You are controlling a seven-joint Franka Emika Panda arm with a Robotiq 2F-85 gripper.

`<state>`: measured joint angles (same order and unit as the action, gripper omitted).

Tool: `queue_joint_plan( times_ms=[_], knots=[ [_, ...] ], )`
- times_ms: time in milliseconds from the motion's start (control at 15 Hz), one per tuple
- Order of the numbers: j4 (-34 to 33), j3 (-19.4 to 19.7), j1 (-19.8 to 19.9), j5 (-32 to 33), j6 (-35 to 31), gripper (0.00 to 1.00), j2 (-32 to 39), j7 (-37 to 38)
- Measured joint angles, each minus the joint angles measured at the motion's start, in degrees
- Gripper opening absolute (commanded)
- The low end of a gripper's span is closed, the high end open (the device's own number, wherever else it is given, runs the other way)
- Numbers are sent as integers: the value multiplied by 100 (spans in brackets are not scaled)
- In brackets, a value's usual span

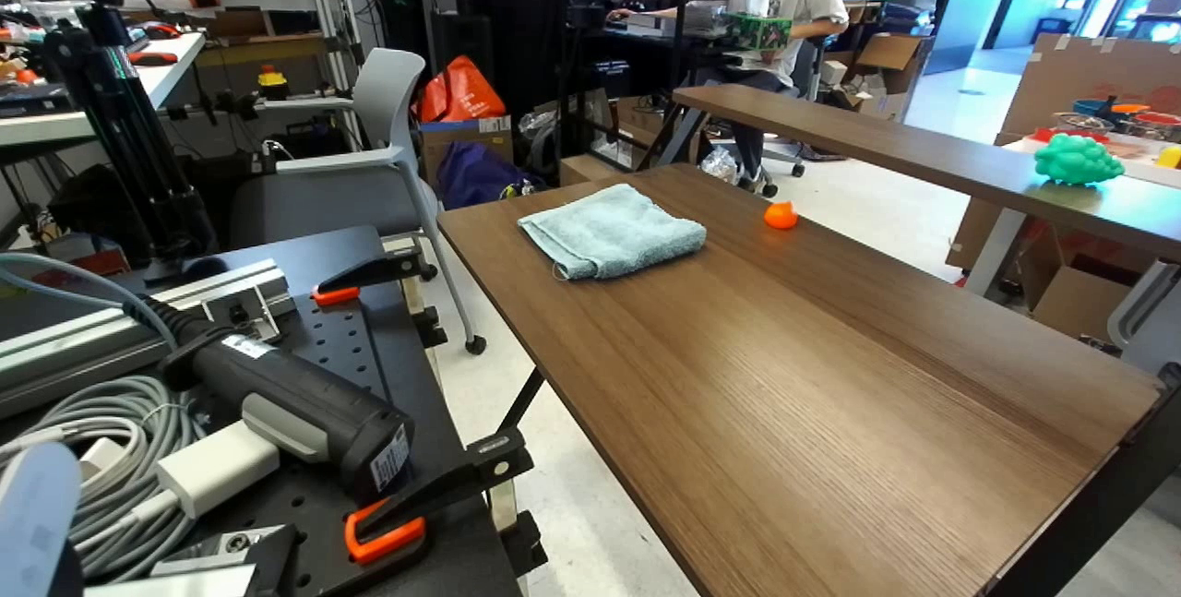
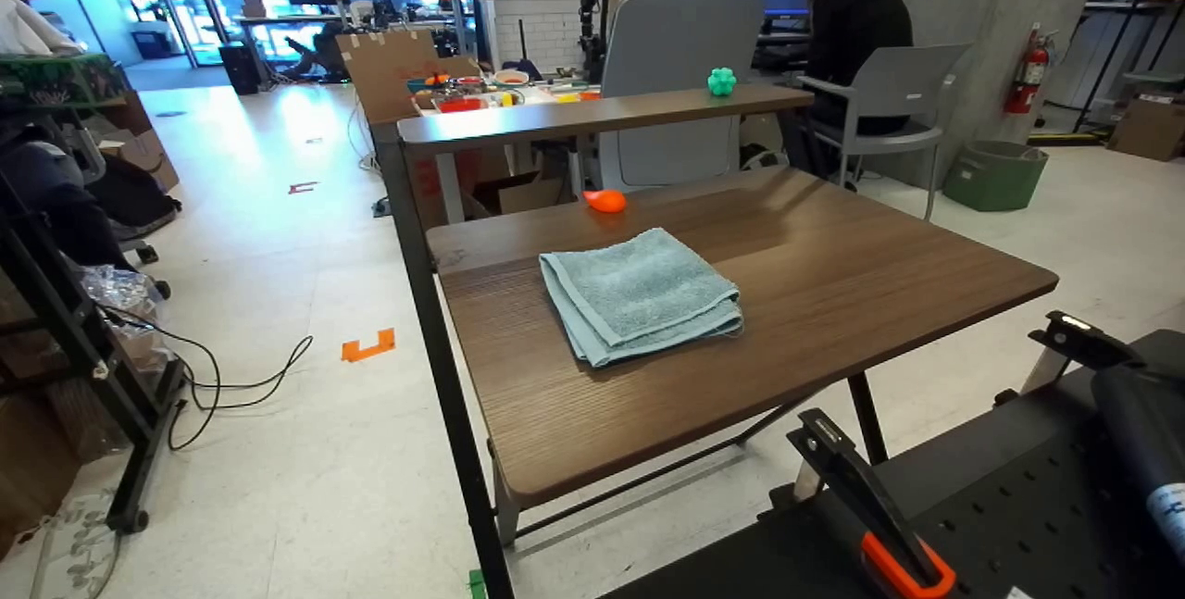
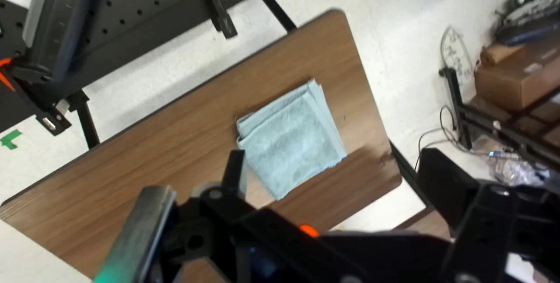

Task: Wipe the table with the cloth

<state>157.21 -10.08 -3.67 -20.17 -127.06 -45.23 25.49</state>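
- The worktop (image 1: 784, 376) is long beside what has to wipe it, so short strokes would leave strips unwiped, and overlong ones could run past its edges.
- The raised shelf (image 1: 876, 137) runs alongside one long edge of the worktop and stands higher; a broad sweep towards that edge may end in a knock against it.
- The cloth (image 2: 643, 293) lies folded on the worktop, near one short end, its layers showing at the edges. A shallow pinch would probably catch only the top layer, so the fold would come undone and trail, or slip free mid-stroke.
- The claw (image 3: 337, 167) hangs above the worktop, fingers spread wide, holding nothing. Only the wrist view shows it clearly, so its height is hard to judge: descend too far and the fingertips could jam against the surface; too little and they would meet on air.
- The small orange object (image 2: 606, 202) sits on the worktop, near the long edge by the raised shelf, not touching the cloth; a careless stroke could push it off.
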Motion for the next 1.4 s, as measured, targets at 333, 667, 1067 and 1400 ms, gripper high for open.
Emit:
queue_joint_plan(
  times_ms=[333, 667, 1067, 1400],
  knots=[
    [-59, 330, 1128, 141, -1276, 100, 873, 136],
    [-82, 370, 1088, 160, -1329, 100, 1007, 106],
    [-85, 39, 1078, 187, -1936, 100, 1569, 734],
    [-294, -176, 1062, 232, -3269, 100, 3037, 1694]
  ],
)
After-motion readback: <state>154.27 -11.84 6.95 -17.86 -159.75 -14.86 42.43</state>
